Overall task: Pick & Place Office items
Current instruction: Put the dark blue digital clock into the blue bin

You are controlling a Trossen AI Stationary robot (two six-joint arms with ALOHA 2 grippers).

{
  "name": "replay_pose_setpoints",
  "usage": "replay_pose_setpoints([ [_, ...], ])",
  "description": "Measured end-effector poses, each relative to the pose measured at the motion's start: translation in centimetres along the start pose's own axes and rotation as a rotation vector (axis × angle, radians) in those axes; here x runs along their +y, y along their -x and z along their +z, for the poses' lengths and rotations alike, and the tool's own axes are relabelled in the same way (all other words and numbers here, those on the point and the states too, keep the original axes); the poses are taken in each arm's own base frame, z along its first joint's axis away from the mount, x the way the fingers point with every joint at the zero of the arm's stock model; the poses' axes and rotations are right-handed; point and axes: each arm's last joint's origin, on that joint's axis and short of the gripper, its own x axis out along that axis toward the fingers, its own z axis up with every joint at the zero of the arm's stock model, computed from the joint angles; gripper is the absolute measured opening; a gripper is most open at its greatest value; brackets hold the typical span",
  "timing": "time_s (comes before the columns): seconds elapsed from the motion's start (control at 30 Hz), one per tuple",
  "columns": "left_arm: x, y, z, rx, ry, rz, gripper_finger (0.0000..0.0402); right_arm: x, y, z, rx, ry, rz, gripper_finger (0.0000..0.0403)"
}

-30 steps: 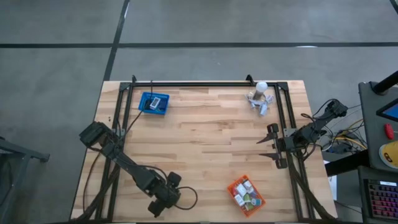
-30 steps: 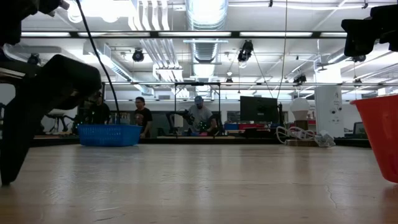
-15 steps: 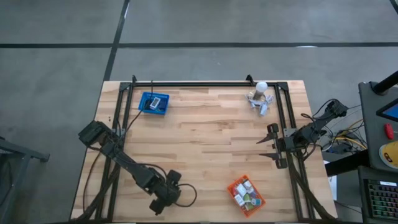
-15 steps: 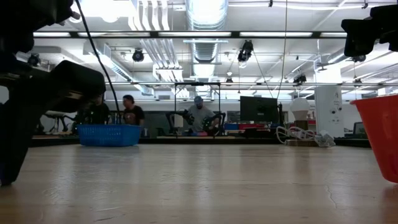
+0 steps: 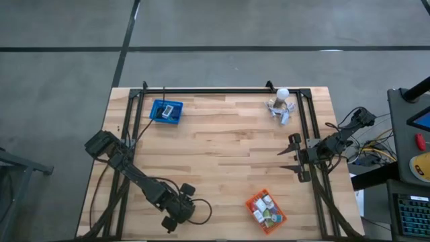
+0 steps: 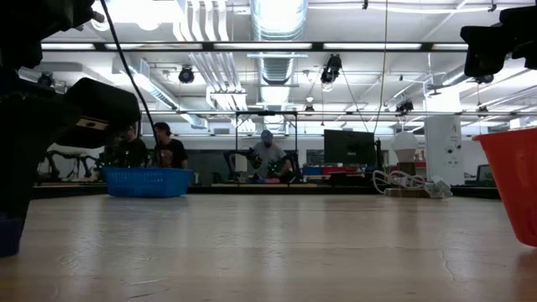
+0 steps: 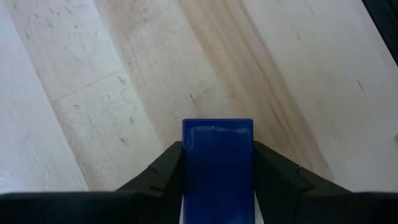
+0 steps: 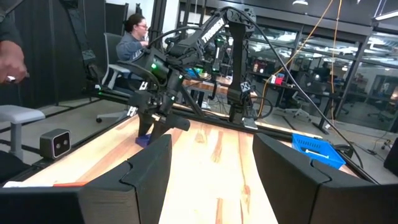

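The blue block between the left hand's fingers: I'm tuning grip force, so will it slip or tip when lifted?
The blue block has flat, glossy faces, so it may be slippery. It looks rigid with straight edges, so it probably won't squash. The left hand flanks both sides squarely, so tipping seems unlikely.

This is a robotics lab or industrial workshop. In the low view, exposed silver ducts [image 6: 277,33] and strip lights run across the top of the frame over an open ceiling, and people [image 6: 270,157] sit at benches at centre, near a dark monitor [image 6: 348,148]. From above, a butcher-block worktop [image 5: 228,161] stands on bare grey concrete floor [image 5: 60,74], with cables and equipment at the right edge.
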Motion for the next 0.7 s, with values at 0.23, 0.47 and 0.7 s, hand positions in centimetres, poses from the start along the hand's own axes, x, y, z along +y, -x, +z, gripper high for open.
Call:
replay_pose_setpoints([
  [0.23,0.4,0.2,-0.5,-0.202,0.029,0.063,0.0146,0.0,0.0,0.0,0.001,-0.007,0.001,0.0219],
  [0.47,2.5,2.5,-3.0,-0.45,0.081,0.249,0.0146,0.0,0.0,0.0,0.002,-0.006,0.002,0.0219],
  [0.7,5.8,6.6,-7.1,-0.733,0.136,0.442,0.0146,0.0,0.0,0.1,-0.003,-0.006,0.001,0.0219],
])
